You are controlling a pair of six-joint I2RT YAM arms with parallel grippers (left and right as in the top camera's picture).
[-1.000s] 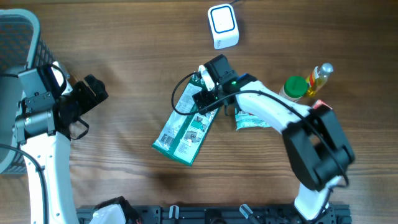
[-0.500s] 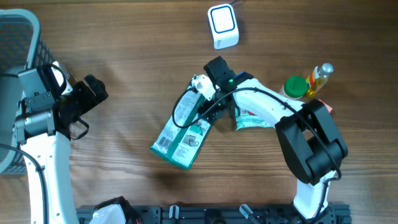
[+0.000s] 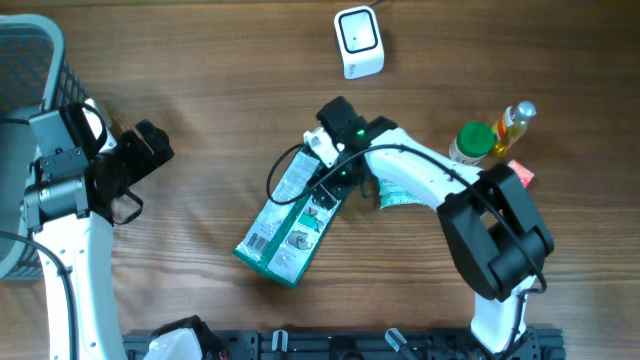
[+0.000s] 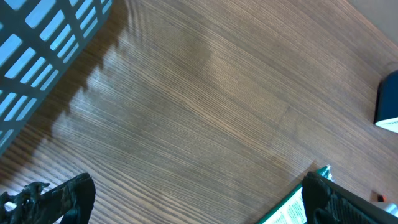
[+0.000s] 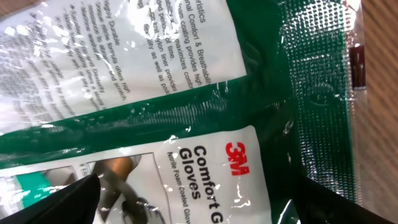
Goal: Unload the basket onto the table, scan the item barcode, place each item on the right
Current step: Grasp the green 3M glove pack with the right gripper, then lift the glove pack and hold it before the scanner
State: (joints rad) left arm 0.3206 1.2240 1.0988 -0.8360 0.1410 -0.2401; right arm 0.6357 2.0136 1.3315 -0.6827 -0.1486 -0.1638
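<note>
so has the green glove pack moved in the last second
Yes. In the overhead view the 3M glove pack has slid toward the lower left, farther from the white barcode scanner, which has stayed put.

A dark brown wooden table (image 3: pixel 200 60), its grain running side to side, fills the scene under soft, even light. A grey slotted basket (image 3: pixel 20 60) stands at the table's far left corner, casting a jagged shadow (image 4: pixel 87 87) onto the wood. A black rail (image 3: pixel 330 345) lines the table's near edge.
</note>
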